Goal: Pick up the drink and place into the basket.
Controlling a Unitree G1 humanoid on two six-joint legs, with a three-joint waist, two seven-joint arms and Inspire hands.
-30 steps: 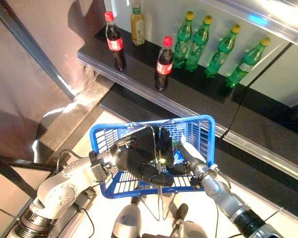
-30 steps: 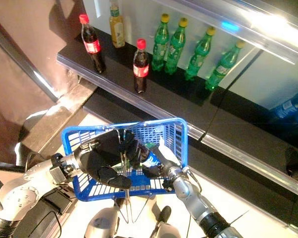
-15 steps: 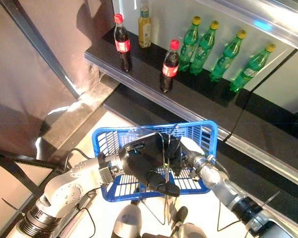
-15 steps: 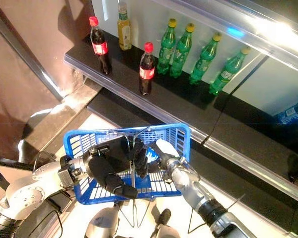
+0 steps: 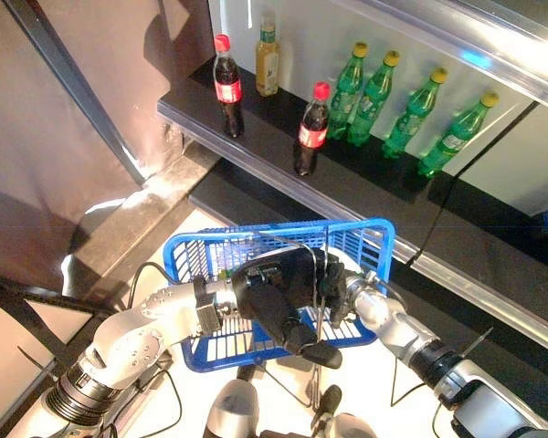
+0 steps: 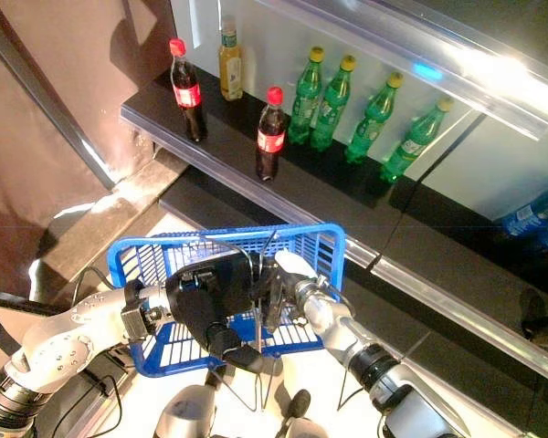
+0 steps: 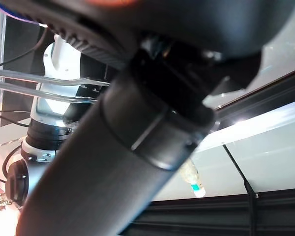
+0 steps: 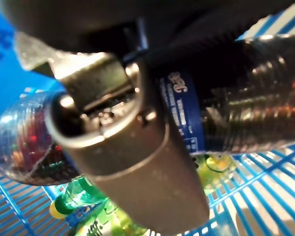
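1. The right hand [image 8: 132,147] is clamped on the drink [image 8: 226,113], a dark bottle with a blue label; in the right wrist view the thumb crosses the bottle's middle and the bottle lies sideways across the palm.
2. In the eye views the right hand [image 6: 288,278] sits over the blue basket [image 5: 365,233], near its right side, with the drink hidden between the two hands.
3. Below the held drink, on the basket's blue grid floor, lies a green bottle with a yellow cap [image 8: 83,199], apart from the drink.
4. The left hand [image 5: 279,292] has its fingers curled round the basket's wire handle [image 5: 315,333] and holds the basket up above the pale floor [image 5: 192,392].
5. On the dark shelf [image 5: 256,137] behind the basket stand two cola bottles with red caps [image 5: 309,132], a yellow-brown bottle [image 5: 268,64] and four green bottles with yellow caps [image 5: 411,105], all upright.
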